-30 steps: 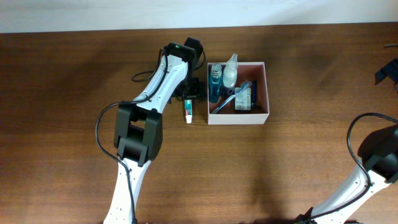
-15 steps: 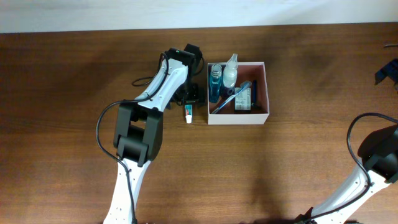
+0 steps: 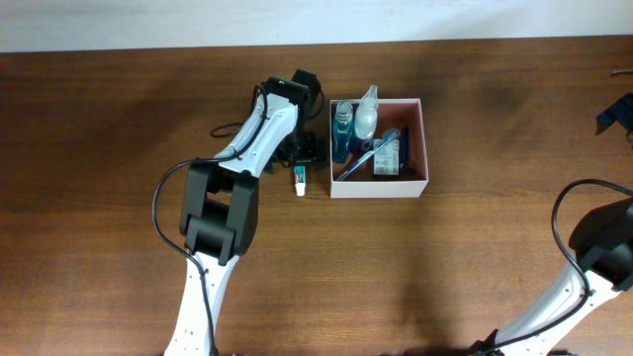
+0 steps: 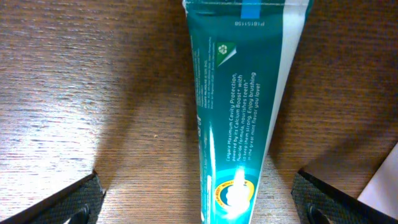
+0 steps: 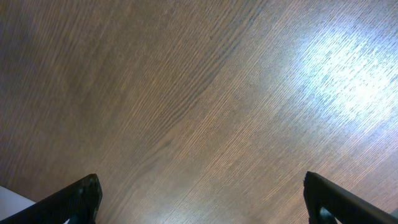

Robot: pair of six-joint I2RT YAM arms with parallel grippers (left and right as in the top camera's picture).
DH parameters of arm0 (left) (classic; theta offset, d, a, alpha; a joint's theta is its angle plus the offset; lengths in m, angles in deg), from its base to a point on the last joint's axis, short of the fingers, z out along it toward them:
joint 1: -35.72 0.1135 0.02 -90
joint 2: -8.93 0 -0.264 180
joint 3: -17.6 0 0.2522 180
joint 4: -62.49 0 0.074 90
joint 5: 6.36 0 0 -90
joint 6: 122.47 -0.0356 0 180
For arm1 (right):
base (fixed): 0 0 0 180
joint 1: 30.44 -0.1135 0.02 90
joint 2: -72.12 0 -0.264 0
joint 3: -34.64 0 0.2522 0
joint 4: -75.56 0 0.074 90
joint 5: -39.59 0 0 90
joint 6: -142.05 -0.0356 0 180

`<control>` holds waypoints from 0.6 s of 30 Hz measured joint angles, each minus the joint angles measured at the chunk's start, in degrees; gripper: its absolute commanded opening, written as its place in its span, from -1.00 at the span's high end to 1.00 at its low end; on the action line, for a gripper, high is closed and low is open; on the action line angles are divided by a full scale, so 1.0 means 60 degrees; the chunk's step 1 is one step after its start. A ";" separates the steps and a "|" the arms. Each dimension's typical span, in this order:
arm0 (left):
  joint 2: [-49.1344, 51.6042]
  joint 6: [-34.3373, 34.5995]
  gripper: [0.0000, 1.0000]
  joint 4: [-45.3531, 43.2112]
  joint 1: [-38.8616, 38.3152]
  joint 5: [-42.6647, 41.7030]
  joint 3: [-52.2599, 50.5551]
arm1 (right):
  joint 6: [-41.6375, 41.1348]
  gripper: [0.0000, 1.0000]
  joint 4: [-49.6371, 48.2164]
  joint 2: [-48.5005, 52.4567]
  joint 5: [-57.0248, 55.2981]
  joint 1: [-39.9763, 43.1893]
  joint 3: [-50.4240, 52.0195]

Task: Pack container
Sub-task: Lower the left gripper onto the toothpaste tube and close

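Dark brown wood-grain tabletop [image 3: 119,119] is filling nearly the whole overhead view, with a pale strip of wall [image 3: 148,20] running along the 12 o'clock edge. Soft glare is showing on the wood in the right wrist view.

The container [image 3: 411,124] is sitting on the tabletop just off centre toward 2 o'clock, open side up, its thin white walls framing a reddish-brown inside. 4 things are spread from its 9 o'clock wall to past its middle. A blue bottle [image 3: 341,133] is standing in the 10 o'clock corner. A clear spray bottle [image 3: 367,111] is leaning beside it, its top reaching past the 12 o'clock wall. A blue toothbrush [image 3: 368,158] is lying slantwise from 7 o'clock up toward 1 o'clock. A dark blue packet [image 3: 393,156] is resting next to it. Only a strip of the inside along the 3 o'clock wall is lying bare.

A toothpaste tube [image 3: 299,178] [image 4: 242,124] is lying flat on the wood just beside the container's 9 o'clock wall, white cap pointing to 6 o'clock.

The left arm [image 3: 247,148] is reaching from 7 o'clock up to the tube, and its jaws are standing wide apart on either side of it, gripping nothing. The right arm [image 3: 593,267] is waiting at 4 o'clock, well apart from the container, its jaws also spread wide over plain wood. A dark object [image 3: 618,114] is poking in at the 3 o'clock edge, too cropped to identify.
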 measured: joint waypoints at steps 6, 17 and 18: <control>0.0000 0.0036 -0.65 -0.0040 -0.0007 -0.0004 -0.0004 | 0.0000 -0.98 0.0000 0.0000 0.0000 0.0000 0.0000; 0.0000 0.0135 0.06 -0.0106 -0.0007 0.0018 -0.0007 | 0.0000 -0.98 0.0004 0.0000 0.0000 0.0000 0.0000; 0.0000 0.0127 0.09 -0.0106 -0.0007 0.0018 -0.0007 | 0.0004 -0.98 0.0000 0.0000 0.0000 0.0000 0.0000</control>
